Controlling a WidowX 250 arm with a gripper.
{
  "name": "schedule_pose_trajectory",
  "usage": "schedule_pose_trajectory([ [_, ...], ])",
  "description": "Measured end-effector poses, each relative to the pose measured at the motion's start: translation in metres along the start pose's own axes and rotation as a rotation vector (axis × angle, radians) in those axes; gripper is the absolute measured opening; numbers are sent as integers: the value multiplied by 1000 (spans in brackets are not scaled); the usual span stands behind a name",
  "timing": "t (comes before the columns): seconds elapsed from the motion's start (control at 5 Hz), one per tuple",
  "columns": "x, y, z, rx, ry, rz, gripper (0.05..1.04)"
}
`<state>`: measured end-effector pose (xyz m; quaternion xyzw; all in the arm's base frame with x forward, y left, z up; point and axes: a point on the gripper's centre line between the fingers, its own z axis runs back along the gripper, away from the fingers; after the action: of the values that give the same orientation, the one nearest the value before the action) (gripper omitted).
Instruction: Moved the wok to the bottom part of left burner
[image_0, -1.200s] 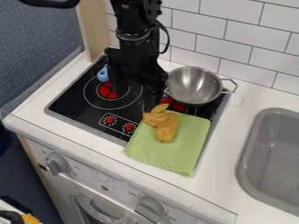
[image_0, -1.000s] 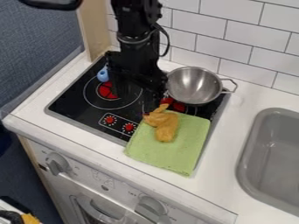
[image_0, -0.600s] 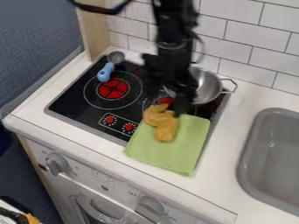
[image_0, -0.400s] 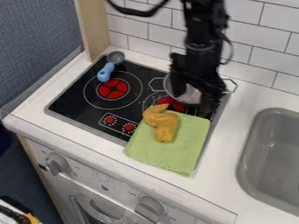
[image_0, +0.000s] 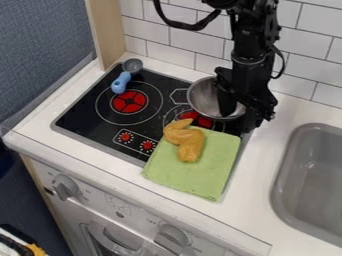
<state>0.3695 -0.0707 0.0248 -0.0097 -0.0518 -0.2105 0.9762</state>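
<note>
Wok (image_0: 202, 98) unmoved, jaws shifted from left burner (image_0: 129, 101) to wok's rim, spread wide

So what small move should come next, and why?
Probably close the tool on the wok: its fingers look spread across the right-hand rim, and the wok is still to be brought from the right burner to the left burner.
</note>
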Motion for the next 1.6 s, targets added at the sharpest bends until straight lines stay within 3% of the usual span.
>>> schedule_pose_trajectory([
  [0.2,-3,1,-2,10,6,1,411],
  [0.4,-2,0,2,11,-10,-8,204],
  [0.6,0,-1,12,11,-32,-19,101],
  [0.8,0,2,29,30,-55,-21,79],
  [1.0,-4,29,76,100,-134,59,71],
  [1.2,-40,52,105,127,-133,179,71],
  [1.4,-95,72,124,143,-112,303,71],
  [1.6,-147,89,112,158,-31,407,71],
])
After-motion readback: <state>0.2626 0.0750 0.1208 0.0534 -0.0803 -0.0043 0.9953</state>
